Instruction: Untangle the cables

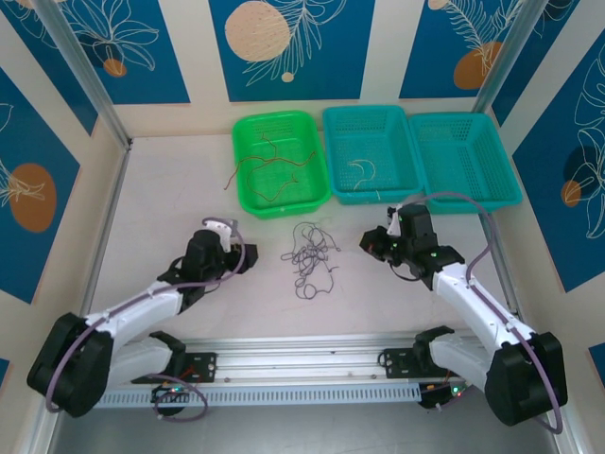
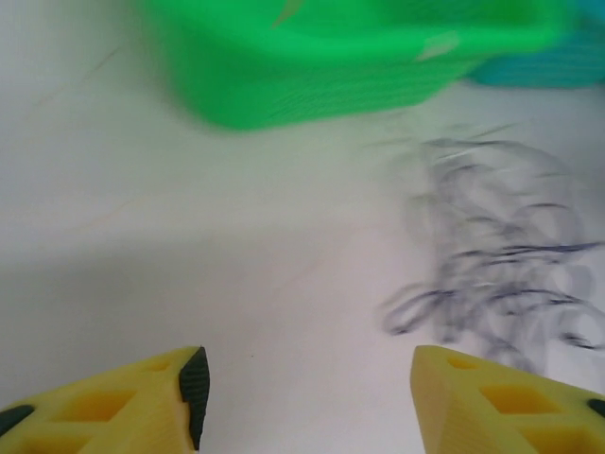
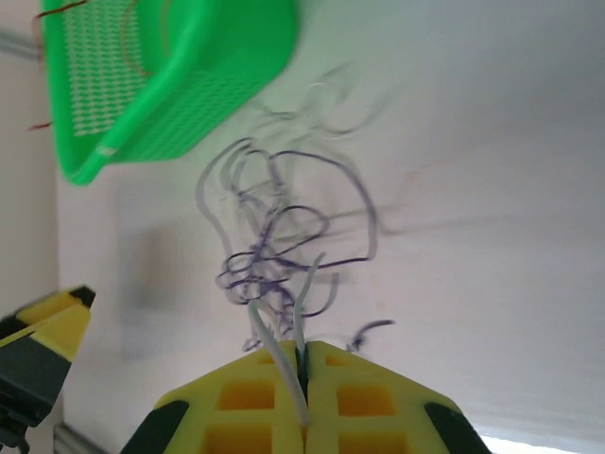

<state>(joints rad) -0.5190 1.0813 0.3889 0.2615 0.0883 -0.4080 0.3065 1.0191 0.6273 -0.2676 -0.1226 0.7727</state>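
The right claw [image 3: 303,364] has its yellow fingers pressed together, clamped on a whitish cable [image 3: 267,339] whose pale strands rise from the seam between the pads into the tangle of dark cables [image 3: 284,236] just in front of it. The left claw [image 2: 307,392] stands wide apart with nothing between its fingers, low over the bare surface [image 2: 236,246]; the dark cables [image 2: 501,265] lie ahead of its right finger, not touching it. From above, the dark cables [image 1: 312,257] sit in a loose heap on the surface [image 1: 170,189] between the left claw [image 1: 241,257] and the right claw [image 1: 369,244], just in front of the green basket [image 1: 281,203]. That basket holds several red-orange cables [image 1: 269,165], one of them trailing over its left rim. The middle teal basket [image 1: 371,197] holds a curled whitish strand [image 1: 362,170]; the right teal basket [image 1: 510,180] sits against it. Both wrist views are blurred, so single strands in the heap cannot be told apart, and the green basket [image 3: 151,85] is cut off by the frame edge.
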